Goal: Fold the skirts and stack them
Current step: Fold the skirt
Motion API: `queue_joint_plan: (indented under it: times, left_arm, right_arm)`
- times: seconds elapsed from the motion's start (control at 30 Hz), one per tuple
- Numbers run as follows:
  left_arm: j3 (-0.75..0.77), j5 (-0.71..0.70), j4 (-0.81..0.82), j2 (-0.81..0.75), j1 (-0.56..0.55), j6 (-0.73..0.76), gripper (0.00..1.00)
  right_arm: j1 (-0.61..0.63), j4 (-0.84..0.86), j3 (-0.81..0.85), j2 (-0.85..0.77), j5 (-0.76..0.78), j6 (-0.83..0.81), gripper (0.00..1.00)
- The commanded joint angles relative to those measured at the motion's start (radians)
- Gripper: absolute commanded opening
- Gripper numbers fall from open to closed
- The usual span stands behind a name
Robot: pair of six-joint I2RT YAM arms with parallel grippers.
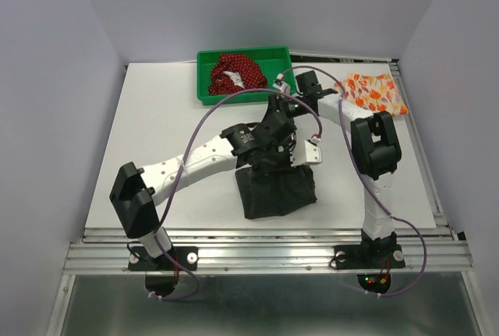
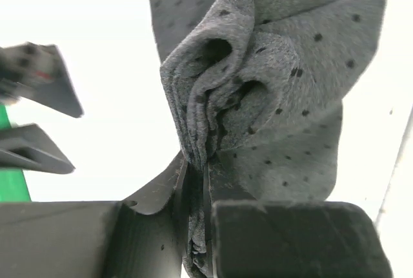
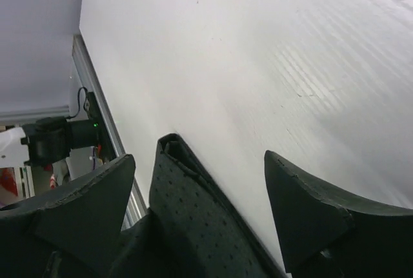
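Note:
The charcoal-grey skirt (image 1: 277, 192) hangs from my left gripper over the table near the front centre. My left gripper (image 1: 273, 157) is shut on a gathered fold of it; in the left wrist view the cloth (image 2: 271, 78) is pinched between the closed fingers of the left gripper (image 2: 205, 168). My right gripper (image 1: 284, 118) is just behind it, open, and its fingers straddle a corner of the charcoal skirt (image 3: 193, 226) without gripping it; the gap shows in the right wrist view (image 3: 199, 157). The dark red dotted skirt (image 1: 234, 71) lies in the tray. The orange-and-white skirt (image 1: 374, 92) lies at the back right.
A green plastic tray (image 1: 277, 59) stands at the back centre of the white table (image 1: 156, 141). Purple cables loop over both arms. A metal rail (image 1: 265, 235) runs along the table's front edge.

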Motion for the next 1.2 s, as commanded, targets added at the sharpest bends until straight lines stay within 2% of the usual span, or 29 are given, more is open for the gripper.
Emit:
queue_joint_plan:
  times: [0.0, 0.1, 0.17, 0.33, 0.4, 0.47, 0.63, 0.73, 0.83, 0.97, 1.17]
  left_arm:
    - [0.057, 0.005, -0.06, -0.085, -0.054, -0.054, 0.0]
    - [0.045, -0.012, -0.067, -0.103, -0.084, -0.078, 0.0]
    - [0.027, -0.032, -0.053, -0.112, -0.102, -0.097, 0.0]
    - [-0.015, -0.052, -0.037, -0.097, -0.139, -0.167, 0.0]
    - [-0.031, -0.063, -0.02, -0.085, -0.139, -0.182, 0.0]
    - [-0.042, -0.104, 0.006, -0.08, -0.139, -0.186, 0.0]
    - [-0.047, -0.188, 0.026, -0.043, -0.127, -0.193, 0.0]
    - [-0.054, -0.23, 0.046, -0.031, -0.096, -0.195, 0.0]
    - [-0.053, -0.273, 0.069, -0.005, -0.04, -0.186, 0.0]
    - [-0.044, -0.259, 0.088, 0.007, 0.034, -0.167, 0.0]
    - [-0.084, -0.31, 0.141, -0.036, 0.042, -0.132, 0.0]
  right_arm:
    - [-0.025, -0.056, -0.034, -0.153, -0.063, 0.052, 0.83]
    - [-0.016, -0.056, -0.228, -0.209, -0.132, 0.074, 0.79]
    - [-0.016, -0.076, -0.35, -0.221, -0.165, 0.03, 0.74]
    - [-0.016, -0.329, -0.467, -0.192, -0.264, -0.116, 0.7]
    - [-0.006, -0.454, -0.518, -0.142, -0.241, -0.246, 0.69]
    - [-0.006, -0.501, -0.547, -0.067, -0.196, -0.299, 0.69]
    - [-0.006, -0.424, -0.608, 0.003, -0.02, -0.232, 0.71]
    - [-0.006, -0.354, -0.595, 0.044, 0.041, -0.149, 0.72]
    - [-0.006, -0.285, -0.5, 0.09, 0.115, -0.078, 0.73]
    - [-0.006, -0.173, -0.292, 0.107, 0.178, 0.044, 0.73]
    - [-0.006, -0.134, -0.026, 0.158, 0.186, 0.114, 0.74]
